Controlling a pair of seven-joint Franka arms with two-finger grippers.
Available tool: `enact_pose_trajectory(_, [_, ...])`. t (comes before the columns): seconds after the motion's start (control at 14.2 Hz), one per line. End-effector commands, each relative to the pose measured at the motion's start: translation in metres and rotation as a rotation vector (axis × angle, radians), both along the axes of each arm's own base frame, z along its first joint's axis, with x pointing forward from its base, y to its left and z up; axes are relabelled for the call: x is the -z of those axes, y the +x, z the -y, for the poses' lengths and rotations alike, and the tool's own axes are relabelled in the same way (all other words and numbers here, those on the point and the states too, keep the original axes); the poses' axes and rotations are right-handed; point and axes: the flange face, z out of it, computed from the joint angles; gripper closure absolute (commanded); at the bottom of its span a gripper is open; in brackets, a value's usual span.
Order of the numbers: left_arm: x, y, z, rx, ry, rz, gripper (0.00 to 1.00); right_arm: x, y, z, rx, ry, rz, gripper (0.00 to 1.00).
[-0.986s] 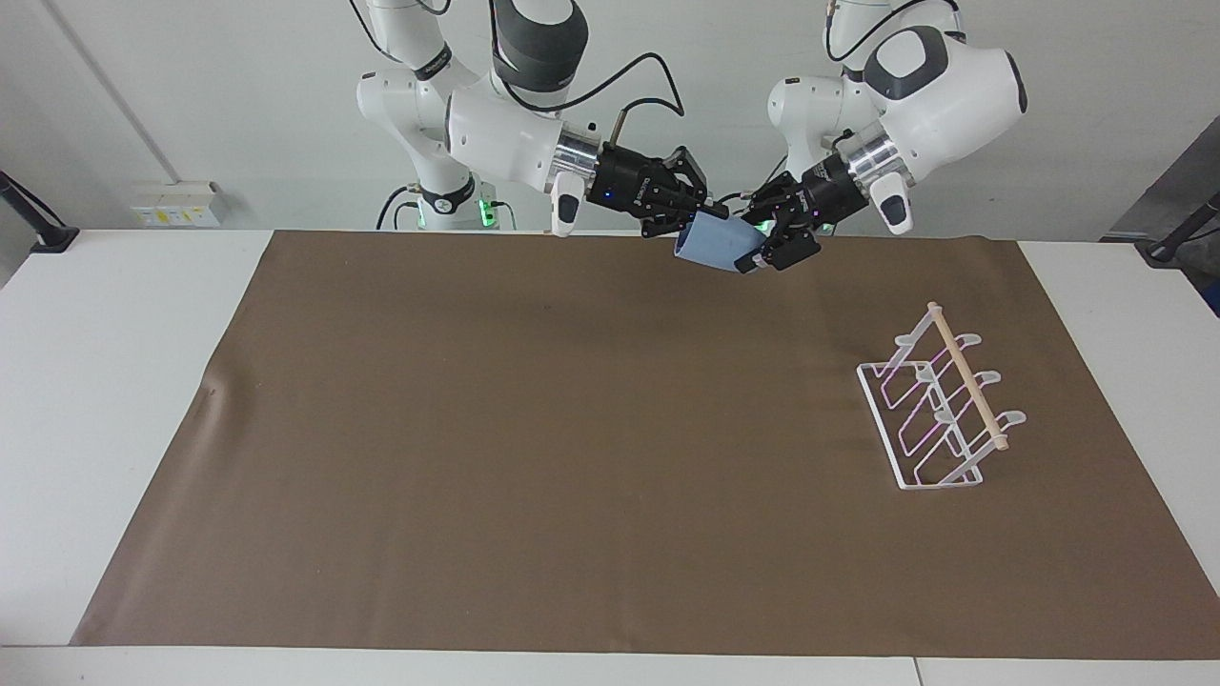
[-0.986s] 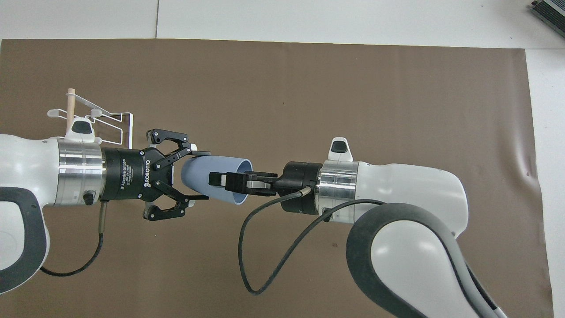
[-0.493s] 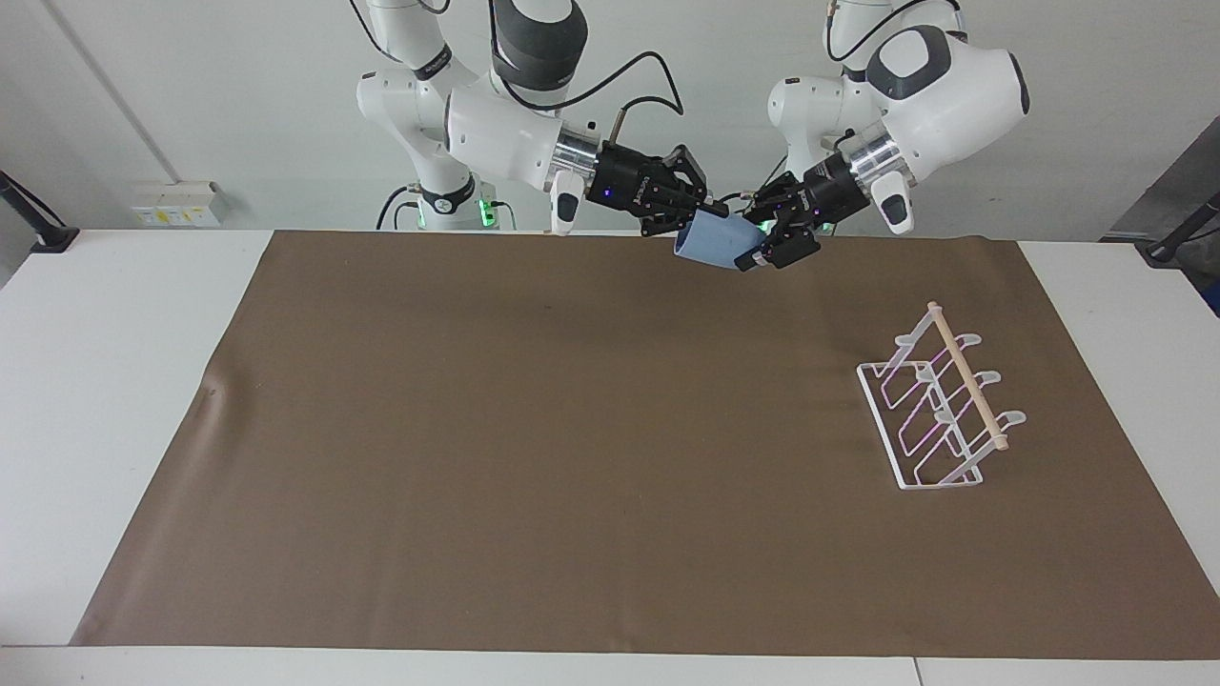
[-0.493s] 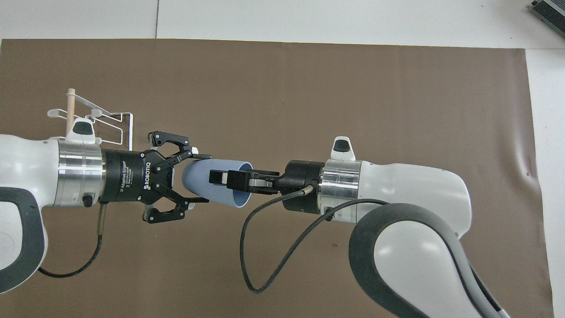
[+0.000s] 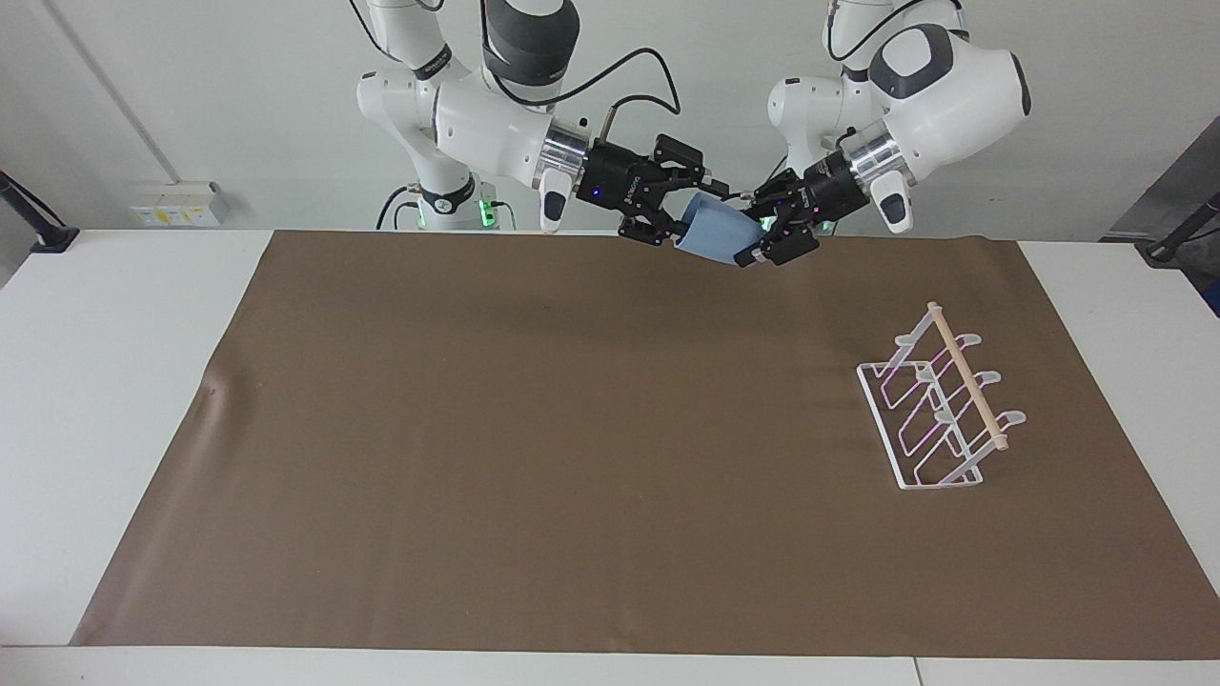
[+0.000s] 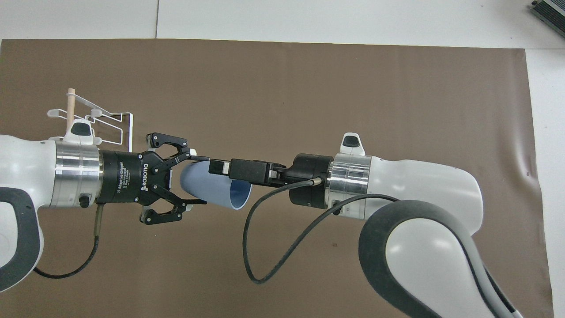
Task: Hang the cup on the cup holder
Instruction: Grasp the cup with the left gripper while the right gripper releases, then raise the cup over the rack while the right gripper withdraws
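1. Two grippers met in the air over the brown mat, well in from its edges.
2. The left gripper was clamped on the base end of the cup, which lay tilted on its side.
3. The right gripper had its fingers spread either side of the cup's upper wall, one above and one inside the cup.
4. The cup holder stood on the mat toward the left arm's end, well apart from the cup.
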Motion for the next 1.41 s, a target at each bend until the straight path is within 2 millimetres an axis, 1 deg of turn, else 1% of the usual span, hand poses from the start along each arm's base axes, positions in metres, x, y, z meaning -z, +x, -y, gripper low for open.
enact_pose_trajectory(0.0, [-0.004, -0.003, -0.008, 0.03, 0.086, 0.05, 1.0, -0.009, -0.001, 0.005, 0.014, -0.022, 0.017, 0.14])
enact_pose_trajectory(0.07, [-0.009, 0.0, -0.009, 0.044, 0.137, 0.081, 1.0, -0.007, 0.0, 0.007, 0.004, -0.054, 0.035, 0.12])
enact_pose_trajectory(0.14, [-0.009, 0.002, -0.012, 0.054, 0.188, 0.104, 1.0, -0.008, 0.001, 0.009, -0.002, -0.074, 0.051, 0.0])
enact_pose_trajectory(0.35, [-0.011, 0.006, -0.018, 0.081, 0.343, 0.178, 1.0, -0.007, 0.001, 0.009, -0.005, -0.082, 0.061, 0.0])
enact_pose_trajectory(0.42, [-0.012, 0.011, -0.021, 0.095, 0.398, 0.199, 1.0, -0.007, 0.001, 0.009, -0.005, -0.082, 0.061, 0.0])
enact_pose_trajectory(0.49, [-0.017, 0.015, -0.023, 0.111, 0.453, 0.226, 1.0, -0.008, 0.001, 0.009, -0.005, -0.081, 0.062, 0.0])
enact_pose_trajectory(0.63, [-0.033, 0.024, -0.024, 0.165, 0.605, 0.3, 1.0, -0.007, 0.003, 0.013, -0.007, -0.108, 0.08, 0.0])
enact_pose_trajectory(0.7, [-0.04, 0.021, -0.011, 0.211, 0.674, 0.334, 1.0, -0.007, 0.005, 0.017, -0.028, -0.169, 0.125, 0.0])
enact_pose_trajectory(0.77, [-0.043, 0.019, -0.008, 0.237, 0.73, 0.354, 1.0, -0.005, 0.007, 0.021, -0.054, -0.243, 0.17, 0.0])
enact_pose_trajectory(0.92, [-0.041, 0.014, 0.003, 0.295, 0.82, 0.386, 1.0, -0.007, 0.008, 0.022, -0.1, -0.353, 0.243, 0.0])
enact_pose_trajectory(0.99, [-0.041, 0.013, 0.005, 0.317, 0.857, 0.409, 1.0, -0.009, 0.008, 0.022, -0.117, -0.393, 0.272, 0.0])
enact_pose_trajectory(1.13, [-0.044, 0.018, -0.003, 0.375, 0.962, 0.468, 1.0, -0.012, 0.01, 0.024, -0.157, -0.487, 0.338, 0.0])
enact_pose_trajectory(1.2, [-0.045, 0.023, -0.011, 0.414, 0.986, 0.499, 1.0, -0.014, 0.011, 0.026, -0.176, -0.535, 0.368, 0.0])
enact_pose_trajectory(1.27, [-0.045, 0.036, -0.026, 0.416, 0.989, 0.541, 1.0, -0.018, 0.013, 0.029, -0.197, -0.593, 0.403, 0.0])
enact_pose_trajectory(1.34, [-0.046, 0.047, -0.044, 0.381, 0.994, 0.564, 1.0, -0.019, 0.015, 0.032, -0.219, -0.643, 0.429, 0.0])
